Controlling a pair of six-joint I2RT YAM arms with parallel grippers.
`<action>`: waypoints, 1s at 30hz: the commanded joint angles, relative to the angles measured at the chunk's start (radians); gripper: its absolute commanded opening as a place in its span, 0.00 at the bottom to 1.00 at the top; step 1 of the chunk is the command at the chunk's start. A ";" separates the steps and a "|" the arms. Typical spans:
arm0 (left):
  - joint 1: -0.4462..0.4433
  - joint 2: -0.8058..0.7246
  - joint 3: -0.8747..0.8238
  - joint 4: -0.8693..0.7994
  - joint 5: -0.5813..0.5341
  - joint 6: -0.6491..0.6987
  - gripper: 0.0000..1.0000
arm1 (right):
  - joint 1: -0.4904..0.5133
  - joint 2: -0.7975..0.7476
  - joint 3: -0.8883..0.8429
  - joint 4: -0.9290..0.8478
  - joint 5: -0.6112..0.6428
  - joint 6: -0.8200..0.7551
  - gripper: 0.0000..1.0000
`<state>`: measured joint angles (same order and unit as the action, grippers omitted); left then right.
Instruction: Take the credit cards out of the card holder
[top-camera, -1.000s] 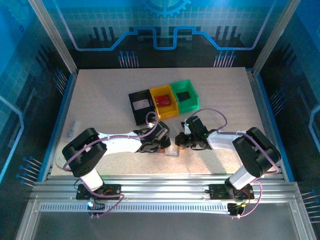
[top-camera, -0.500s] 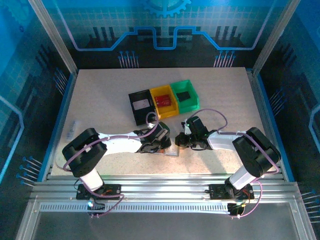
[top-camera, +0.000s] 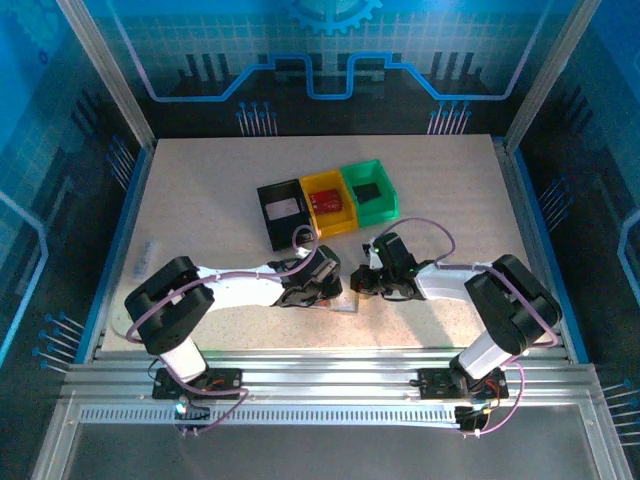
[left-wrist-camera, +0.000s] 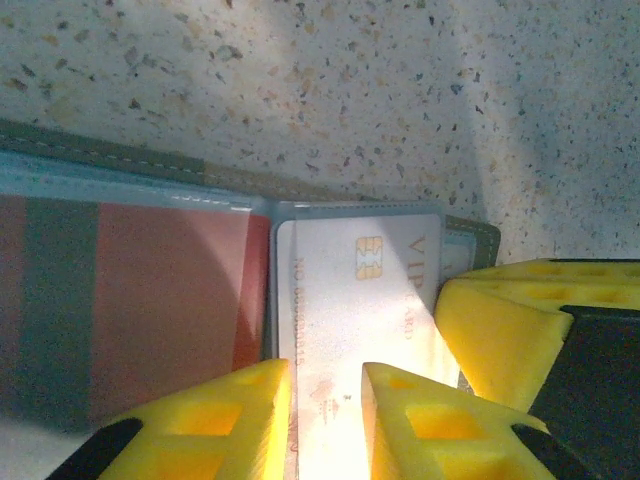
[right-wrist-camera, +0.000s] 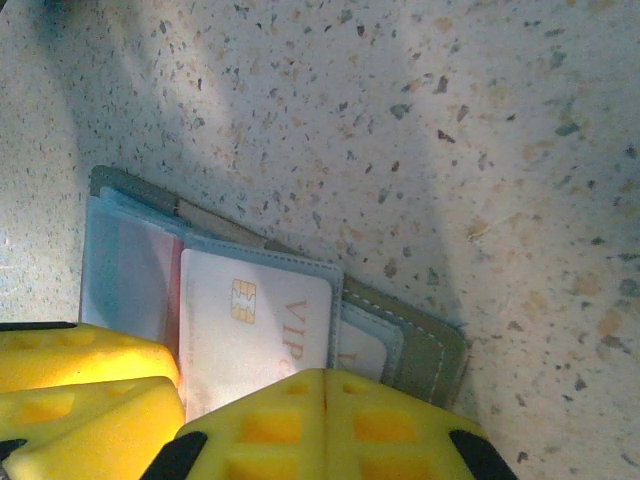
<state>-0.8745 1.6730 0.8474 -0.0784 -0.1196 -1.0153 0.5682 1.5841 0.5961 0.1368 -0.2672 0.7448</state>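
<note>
- Card holder (top-camera: 342, 302): one, grey, lying open on the speckled table (top-camera: 200, 200) near its front edge, between the two gripper tips. In the overhead view the tips cover most of it.
- Credit cards: two counted for certain, both inside clear sleeves of the holder.
  - White card (left-wrist-camera: 350, 290): gold chip and "VIP" lettering.
  - Reddish card (left-wrist-camera: 160, 310): just beside the white one, crossed by a greyish band, cut off by the frame edge in the left wrist view.
- In the right wrist view another pale sleeve edge (right-wrist-camera: 368, 348) pokes out past the white card. Whether it carries a third card cannot be told.
- Left gripper (left-wrist-camera: 325, 378): yellow fingers stand a little apart, with the white card showing in the gap. It is released, and nothing is seen clamped. The card's lower end is hidden under the fingers.
- Right gripper (right-wrist-camera: 325, 385): fingers clenched tight, seam closed, nothing between them. The tip sits over the holder's edge, at the white card.
- Bins: three in a touching row mid-table, well apart from the holder.
  - Black bin (top-camera: 272, 232): holds something pale.
  - Yellow bin (top-camera: 338, 224): holds something red.
  - Green bin (top-camera: 388, 200): holds something black.
  - All three contents are too small to name.
</note>
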 joint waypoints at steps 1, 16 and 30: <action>-0.008 0.003 -0.005 -0.037 -0.020 0.018 0.26 | 0.000 0.035 -0.044 -0.095 0.025 0.004 0.00; -0.017 0.005 0.015 -0.095 -0.063 0.052 0.26 | 0.001 0.027 -0.054 -0.093 0.026 0.005 0.00; -0.016 0.039 0.009 0.002 -0.006 0.023 0.25 | 0.008 0.038 -0.066 -0.072 0.019 0.016 0.00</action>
<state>-0.8829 1.6913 0.8516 -0.0921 -0.1486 -0.9894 0.5682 1.5810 0.5789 0.1661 -0.2680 0.7486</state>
